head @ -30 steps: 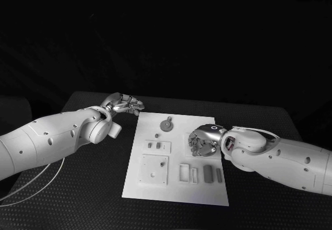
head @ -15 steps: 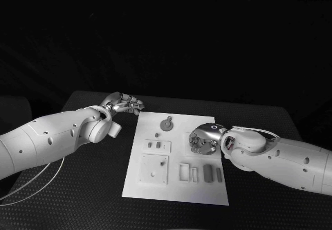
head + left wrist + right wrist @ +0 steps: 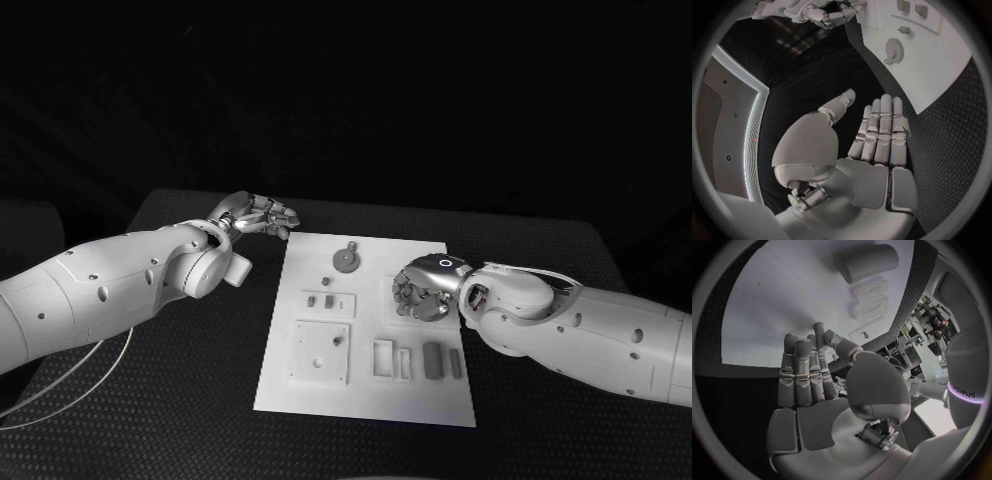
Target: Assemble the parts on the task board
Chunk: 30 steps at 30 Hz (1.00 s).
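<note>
The task board (image 3: 369,330) is seen mid-table (image 3: 173,400). The left hand (image 3: 257,217) is held off the board's far left corner, over black table, fingers straight and side by side, nothing held. The right hand (image 3: 423,290) is held over the board's right side, fingers curled in towards the thumb, most likely gripping a small part. A gear-like part (image 3: 346,260) lies near the board's far edge; grey parts (image 3: 433,358) lie near its right front.

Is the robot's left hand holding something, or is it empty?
Empty. In the left wrist view the left robot hand has straight, flat fingers with nothing in them, over the black table beside the white board.
</note>
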Motion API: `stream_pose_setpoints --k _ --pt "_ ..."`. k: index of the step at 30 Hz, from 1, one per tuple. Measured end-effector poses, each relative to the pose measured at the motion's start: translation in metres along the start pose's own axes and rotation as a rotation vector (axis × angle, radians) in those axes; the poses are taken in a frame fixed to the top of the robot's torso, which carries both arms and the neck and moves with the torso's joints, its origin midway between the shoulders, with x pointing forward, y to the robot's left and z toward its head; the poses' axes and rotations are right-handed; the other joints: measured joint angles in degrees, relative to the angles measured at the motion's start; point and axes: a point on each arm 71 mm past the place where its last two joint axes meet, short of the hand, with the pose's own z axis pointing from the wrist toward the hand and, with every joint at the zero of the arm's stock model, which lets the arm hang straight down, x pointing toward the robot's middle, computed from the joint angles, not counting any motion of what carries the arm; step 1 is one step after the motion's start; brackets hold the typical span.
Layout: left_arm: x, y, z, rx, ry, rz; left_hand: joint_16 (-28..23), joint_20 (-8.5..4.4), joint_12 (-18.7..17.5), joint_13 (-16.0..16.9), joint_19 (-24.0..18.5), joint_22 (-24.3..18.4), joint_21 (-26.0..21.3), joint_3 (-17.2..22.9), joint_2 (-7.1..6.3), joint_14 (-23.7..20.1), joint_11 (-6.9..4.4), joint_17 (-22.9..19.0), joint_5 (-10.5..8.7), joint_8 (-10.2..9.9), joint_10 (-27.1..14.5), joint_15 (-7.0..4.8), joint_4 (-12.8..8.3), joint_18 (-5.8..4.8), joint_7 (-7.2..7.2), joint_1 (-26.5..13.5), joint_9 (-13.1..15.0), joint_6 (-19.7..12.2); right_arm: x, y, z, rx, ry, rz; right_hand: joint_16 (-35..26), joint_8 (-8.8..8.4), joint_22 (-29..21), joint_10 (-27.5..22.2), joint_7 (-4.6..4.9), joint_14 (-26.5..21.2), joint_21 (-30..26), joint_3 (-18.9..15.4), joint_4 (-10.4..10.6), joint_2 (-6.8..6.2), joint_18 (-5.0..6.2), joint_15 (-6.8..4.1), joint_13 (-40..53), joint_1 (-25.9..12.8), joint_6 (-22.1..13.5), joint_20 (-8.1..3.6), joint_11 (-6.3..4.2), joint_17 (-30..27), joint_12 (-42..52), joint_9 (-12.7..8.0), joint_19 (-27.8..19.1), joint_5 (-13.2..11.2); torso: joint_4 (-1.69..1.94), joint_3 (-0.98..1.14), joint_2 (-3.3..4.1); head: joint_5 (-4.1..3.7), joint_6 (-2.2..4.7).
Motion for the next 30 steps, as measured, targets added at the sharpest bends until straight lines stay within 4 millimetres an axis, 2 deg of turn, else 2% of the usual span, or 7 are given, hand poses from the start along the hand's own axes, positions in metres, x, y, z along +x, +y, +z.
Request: stream_pose_setpoints --k 9,19,25,30 --pt "0.000 0.000 0.000 0.000 -0.001 0.000 0.0 0.00 0.0 0.0 0.0 0.0 0.0 0.0 0.00 0.0 0.00 0.0 0.00 0.0 0.0 0.00 0.0 0.00 0.00 0.0 0.0 0.0 -0.004 0.001 -0.005 -0.006 -0.025 0.005 0.0 0.00 0.0 0.2 -0.10 0.3 0.0 0.2 0.1 0.05 0.17 -0.11 0.0 0.0 0.1 -0.12 0.02 0.1 0.0 0.0 0.1 -0.1 0.04 -0.01 -0.02 -0.05 0.07" --pt "-0.001 0.001 0.001 -0.002 -0.005 0.002 0.0 0.00 0.0 0.0 0.0 -0.1 0.0 0.0 0.00 0.0 0.00 0.1 0.00 0.0 0.0 0.00 0.0 0.00 0.00 0.0 0.0 0.0 -0.034 0.013 -0.006 -0.042 -0.090 0.004 0.2 -0.02 0.0 0.4 -0.28 0.4 0.0 0.2 0.1 0.07 0.14 -0.03 0.3 0.1 0.3 -0.25 -0.18 0.1 0.0 0.1 0.5 0.1 -0.01 -0.03 -0.04 0.13 0.14" --pt "-0.001 0.001 0.002 -0.002 -0.006 0.002 0.0 0.00 0.0 0.0 0.0 -0.1 0.0 0.0 0.00 0.0 0.00 0.2 0.00 0.0 0.0 0.00 0.0 0.00 0.00 0.0 0.0 0.0 -0.037 0.030 -0.003 -0.086 -0.099 0.021 0.2 0.19 0.0 0.4 -0.29 0.4 0.0 0.2 0.1 0.07 0.12 -0.02 0.3 0.1 0.3 -0.25 -0.18 0.1 0.0 0.1 0.4 0.1 -0.01 -0.05 -0.05 0.30 0.23" --pt "-0.002 0.001 0.002 -0.003 -0.010 0.003 0.0 0.00 0.0 0.0 0.0 -0.1 0.0 0.0 0.00 0.0 0.00 0.2 0.00 0.0 0.0 0.00 0.0 0.00 0.00 0.0 0.0 0.0 -0.037 0.057 0.009 -0.148 -0.101 0.045 0.2 0.20 0.0 0.4 -0.29 0.4 0.0 0.3 0.2 0.07 0.07 -0.01 0.3 0.1 0.3 -0.24 -0.18 0.1 0.0 0.1 0.4 0.1 -0.01 -0.07 -0.06 0.74 0.25"
